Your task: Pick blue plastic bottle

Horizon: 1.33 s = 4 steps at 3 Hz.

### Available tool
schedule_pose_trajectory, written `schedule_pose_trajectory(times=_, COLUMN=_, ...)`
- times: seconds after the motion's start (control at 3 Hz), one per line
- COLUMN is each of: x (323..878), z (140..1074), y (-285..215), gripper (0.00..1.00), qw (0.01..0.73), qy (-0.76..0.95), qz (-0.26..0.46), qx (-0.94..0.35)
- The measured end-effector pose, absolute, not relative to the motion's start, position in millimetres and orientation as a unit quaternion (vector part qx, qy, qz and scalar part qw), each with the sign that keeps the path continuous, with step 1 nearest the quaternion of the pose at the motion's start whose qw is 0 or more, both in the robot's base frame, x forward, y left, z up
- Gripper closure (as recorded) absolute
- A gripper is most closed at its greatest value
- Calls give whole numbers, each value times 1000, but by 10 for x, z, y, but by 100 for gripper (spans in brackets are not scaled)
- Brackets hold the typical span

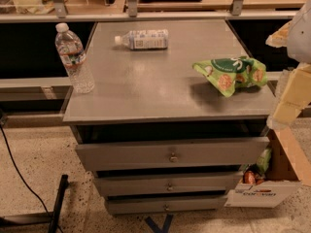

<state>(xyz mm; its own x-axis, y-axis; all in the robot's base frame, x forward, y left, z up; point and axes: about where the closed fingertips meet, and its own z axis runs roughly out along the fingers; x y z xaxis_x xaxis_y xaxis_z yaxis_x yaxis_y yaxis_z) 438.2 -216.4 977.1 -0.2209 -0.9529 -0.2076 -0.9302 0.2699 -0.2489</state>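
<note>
The blue plastic bottle [144,39] lies on its side at the far middle of the grey cabinet top [155,89], white cap pointing left, pale blue-and-white label around its body. My gripper [291,98] hangs at the right edge of the view, beside the cabinet's front right corner, well to the right of and nearer than the bottle. Nothing shows between its parts.
A taller clear water bottle [73,57] stands upright at the left edge of the top. A green snack bag [232,74] lies near the right edge. A cardboard box [272,178] with items sits on the floor at the right. Three drawers [170,154] stand slightly open. Shelving runs behind.
</note>
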Motion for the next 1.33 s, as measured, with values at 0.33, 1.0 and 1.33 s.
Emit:
schedule_pose_trajectory(times=0.33, x=4425, z=9746, y=-2131, gripper=0, qw=164, qy=779, qz=-33, qx=-605)
schedule_pose_trajectory(times=1.0, x=5207, z=9504, y=-1680, gripper=0, qw=208, qy=734, qz=-6, qx=-647)
schedule_pose_trajectory(times=1.33, x=5680, z=9535, y=-1488, gripper=0, qw=239, qy=705, qz=-8, qx=-667)
